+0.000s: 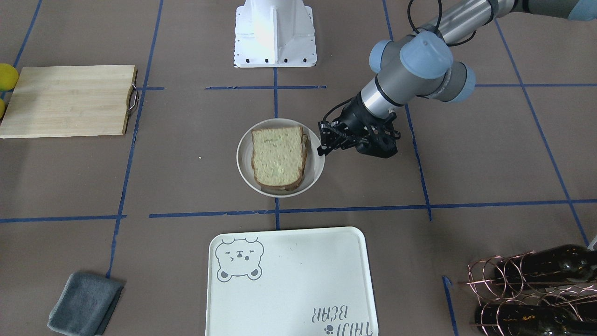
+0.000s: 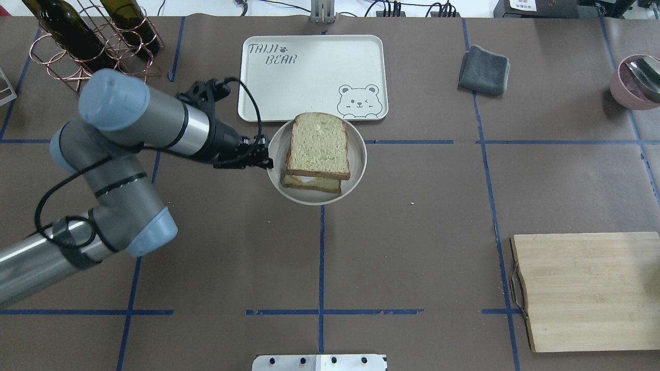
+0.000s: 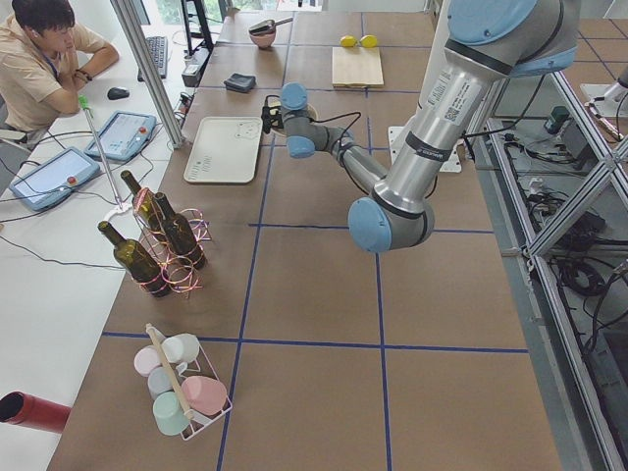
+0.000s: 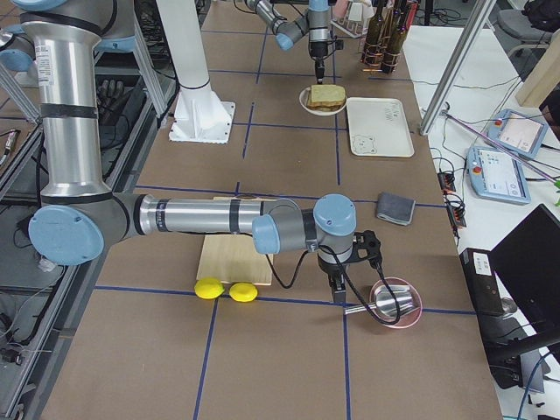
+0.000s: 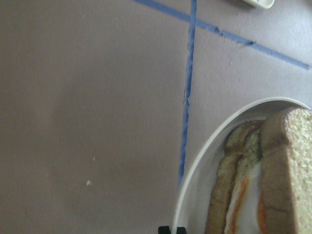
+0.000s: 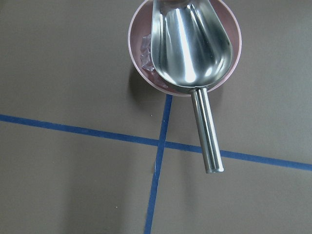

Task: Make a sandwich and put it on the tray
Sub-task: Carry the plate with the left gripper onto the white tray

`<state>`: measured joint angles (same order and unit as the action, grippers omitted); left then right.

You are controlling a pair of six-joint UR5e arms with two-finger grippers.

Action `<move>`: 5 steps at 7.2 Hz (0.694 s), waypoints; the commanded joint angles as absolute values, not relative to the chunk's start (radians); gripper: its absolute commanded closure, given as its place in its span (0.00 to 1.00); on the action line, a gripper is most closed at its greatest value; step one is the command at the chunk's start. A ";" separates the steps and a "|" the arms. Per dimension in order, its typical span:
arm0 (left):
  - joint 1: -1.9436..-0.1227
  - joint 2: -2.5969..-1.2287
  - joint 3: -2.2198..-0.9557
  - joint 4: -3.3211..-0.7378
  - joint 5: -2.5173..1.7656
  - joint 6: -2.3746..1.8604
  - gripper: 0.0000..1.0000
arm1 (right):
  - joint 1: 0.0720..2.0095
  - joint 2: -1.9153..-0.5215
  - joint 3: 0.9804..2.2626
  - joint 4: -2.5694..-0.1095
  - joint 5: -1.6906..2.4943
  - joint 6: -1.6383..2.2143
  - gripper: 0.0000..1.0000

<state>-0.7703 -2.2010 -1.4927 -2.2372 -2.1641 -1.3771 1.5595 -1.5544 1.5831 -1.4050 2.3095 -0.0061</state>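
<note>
Brown-papered table (image 2: 412, 257) with a blue tape grid. The sandwich (image 2: 318, 147) is stacked on the small round plate (image 2: 359, 159) mid-table, with egg showing between the slices. The tray (image 2: 309, 77) lies just beyond it.

Step in hand, as I judge it: carry plate and sandwich over to the tray. To do it well I'd keep the plate level, since a one-sided rim pinch lets it tip and the top slice slide. I'd go slow and set it down in the tray's open middle, clear of the raised edge.

My left hand (image 2: 268, 162) is at the plate's rim on my left, closed down narrow, and looks clamped on it. The plate is well off the table.

My right hand (image 4: 338, 296) hangs well off, by the pink bowl (image 4: 404, 308) with the metal scoop (image 6: 190, 44). I can't tell whether it's apart or together.
</note>
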 commanded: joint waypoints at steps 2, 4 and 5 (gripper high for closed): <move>-0.894 -2.492 -1.080 -2.187 -2.207 -1.223 1.00 | 1.559 -1.555 1.582 -1.405 2.309 -0.006 0.00; -0.913 -2.594 -0.871 -2.244 -2.220 -1.183 1.00 | 1.559 -1.557 1.582 -1.405 2.306 -0.006 0.00; -0.913 -2.633 -0.747 -2.332 -2.215 -1.181 1.00 | 1.559 -1.555 1.582 -1.405 2.292 -0.006 0.00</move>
<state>-0.9077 -2.5772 -0.8939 -2.2488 -2.2165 -1.1928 1.5585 -1.5561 1.5816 -1.4051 2.3034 -0.0061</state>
